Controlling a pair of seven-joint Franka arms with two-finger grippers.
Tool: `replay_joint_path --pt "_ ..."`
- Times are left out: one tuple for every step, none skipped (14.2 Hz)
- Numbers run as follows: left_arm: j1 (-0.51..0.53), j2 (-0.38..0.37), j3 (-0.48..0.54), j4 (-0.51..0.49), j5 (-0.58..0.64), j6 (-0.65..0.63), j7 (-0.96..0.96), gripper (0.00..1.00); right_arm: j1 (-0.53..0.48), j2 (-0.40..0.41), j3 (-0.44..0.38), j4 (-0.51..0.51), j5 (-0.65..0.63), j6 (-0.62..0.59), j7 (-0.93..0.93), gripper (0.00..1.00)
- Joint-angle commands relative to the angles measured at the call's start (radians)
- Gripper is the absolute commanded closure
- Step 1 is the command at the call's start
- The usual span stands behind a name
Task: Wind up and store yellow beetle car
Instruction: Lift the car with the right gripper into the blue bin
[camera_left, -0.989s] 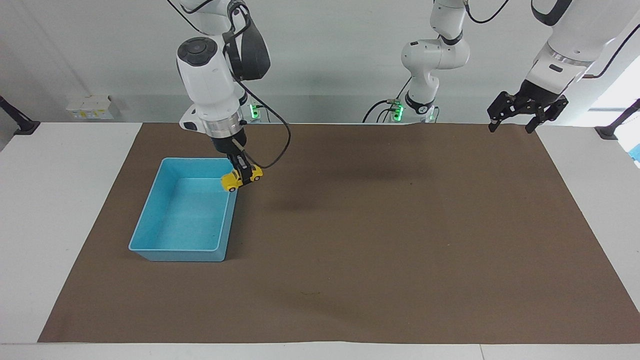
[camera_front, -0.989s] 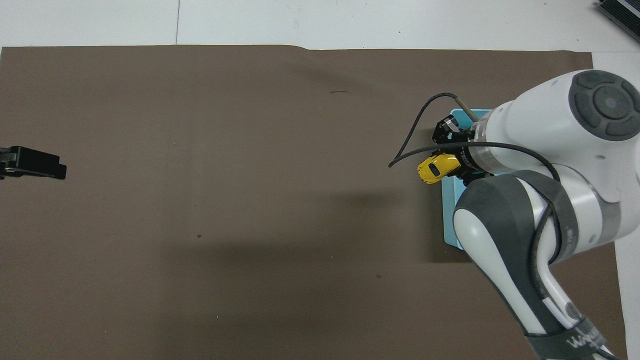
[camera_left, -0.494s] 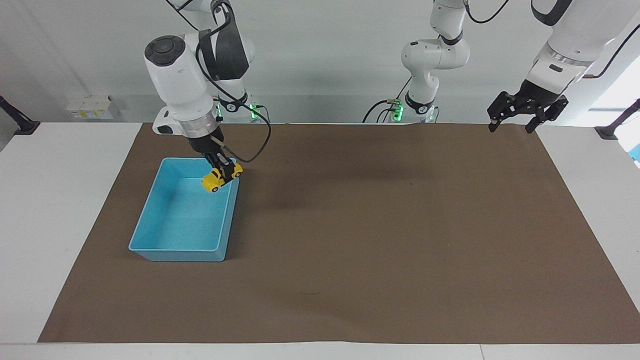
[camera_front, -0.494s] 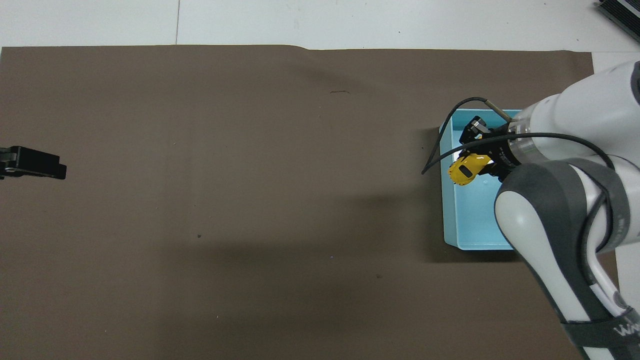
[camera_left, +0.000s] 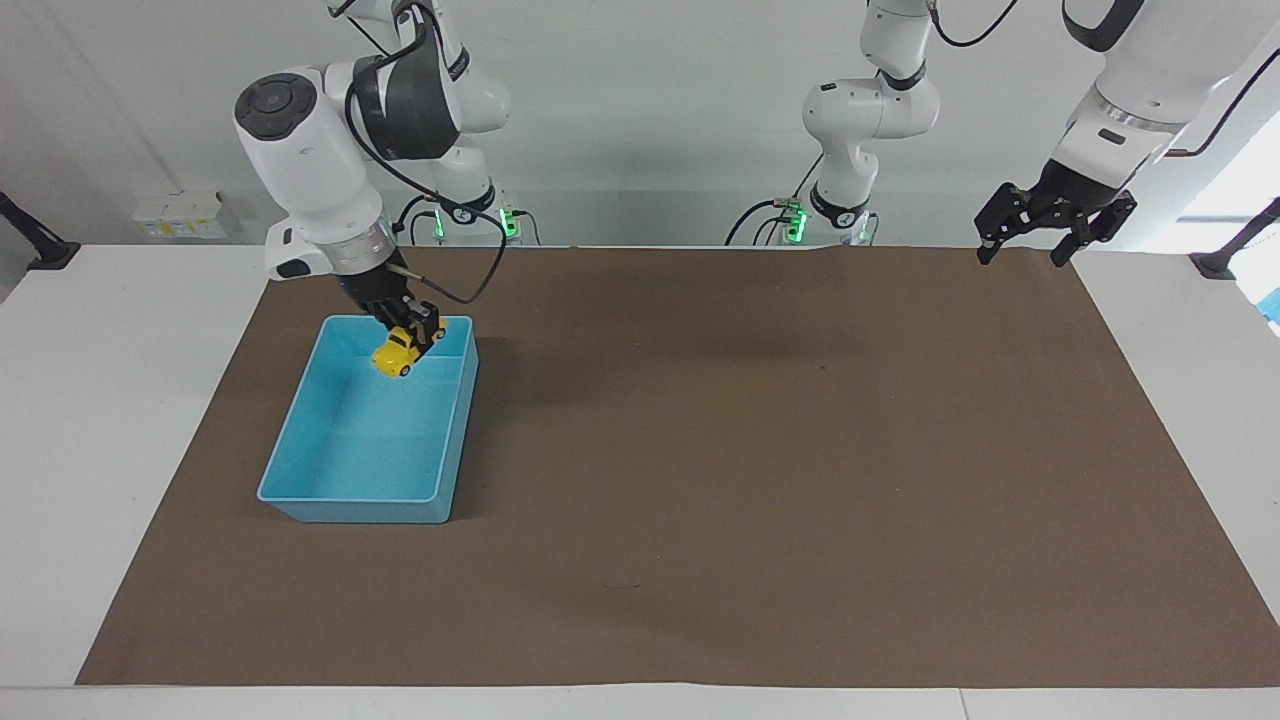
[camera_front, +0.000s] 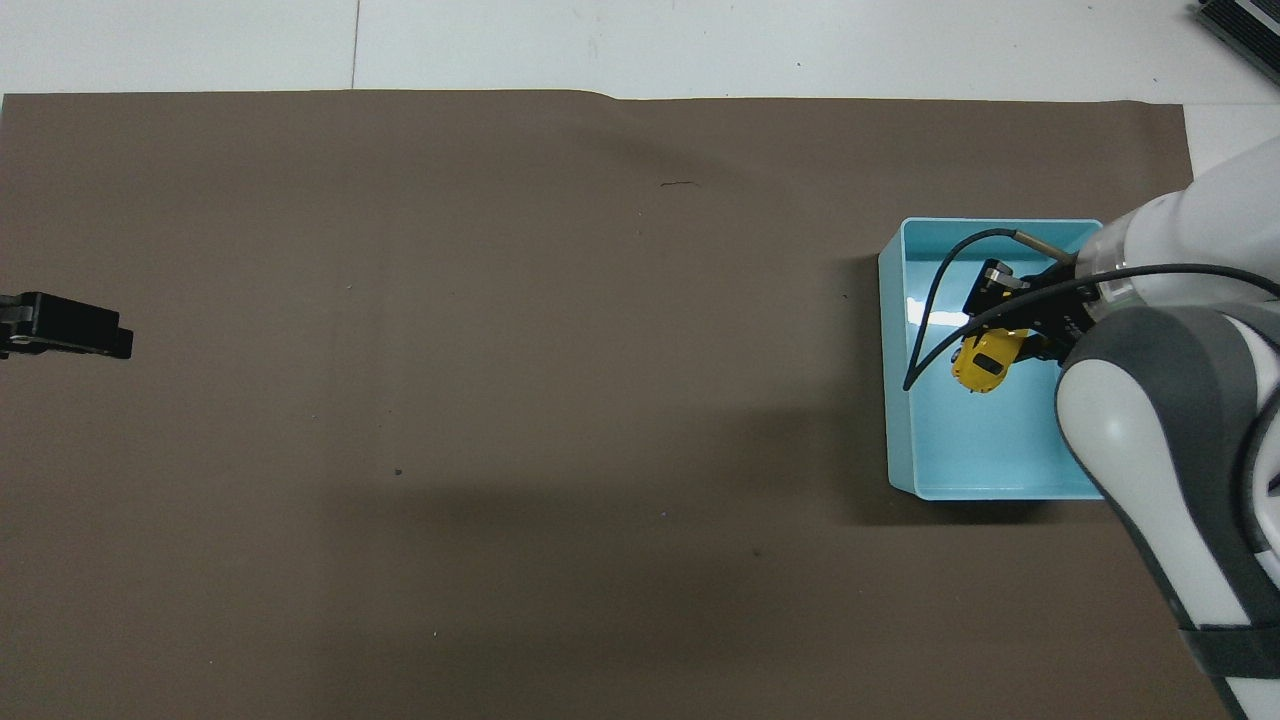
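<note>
The yellow beetle car hangs nose down in the air, with my right gripper shut on its rear end. Car and gripper are over the blue bin, inside its rim as seen from above. The bin lies on the brown mat toward the right arm's end of the table, and its floor is bare. My left gripper waits in the air over the mat's edge at the left arm's end, open and holding nothing.
A brown mat covers most of the white table. A black cable loops from the right wrist. A third white arm stands at the robots' edge of the table.
My right gripper has carried the car from over the bin's corner to over the bin's inside. The left arm has not moved.
</note>
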Motion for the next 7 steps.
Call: replay_joint_path --pt "0.002 -0.016 0.0 -0.012 0.01 -0.004 -0.001 0.0 -0.051 -0.034 0.003 -0.041 0.023 -0.006 -0.176 1.0" --pt "0.002 -0.017 0.0 -0.012 0.01 -0.004 -0.001 0.0 -0.063 -0.04 0.002 -0.049 0.021 -0.006 -0.236 1.0" --pt "0.002 -0.016 0.0 -0.012 0.01 -0.004 -0.001 0.0 -0.07 -0.047 0.001 -0.062 0.019 -0.006 -0.28 1.0" --pt "0.002 -0.017 -0.002 -0.012 0.01 -0.004 -0.001 0.0 -0.071 -0.048 0.001 -0.068 0.01 -0.006 -0.316 1.0" --pt "0.002 -0.016 0.0 -0.012 0.01 -0.004 -0.001 0.0 -0.077 -0.05 0.001 -0.07 0.007 -0.001 -0.369 1.0" --pt "0.002 -0.016 0.0 -0.012 0.01 -0.004 -0.001 0.0 -0.079 -0.05 0.001 -0.072 -0.014 0.008 -0.447 1.0" --pt "0.002 -0.017 0.0 -0.012 0.01 -0.004 -0.001 0.0 -0.079 -0.048 0.001 -0.076 -0.032 0.014 -0.499 1.0"
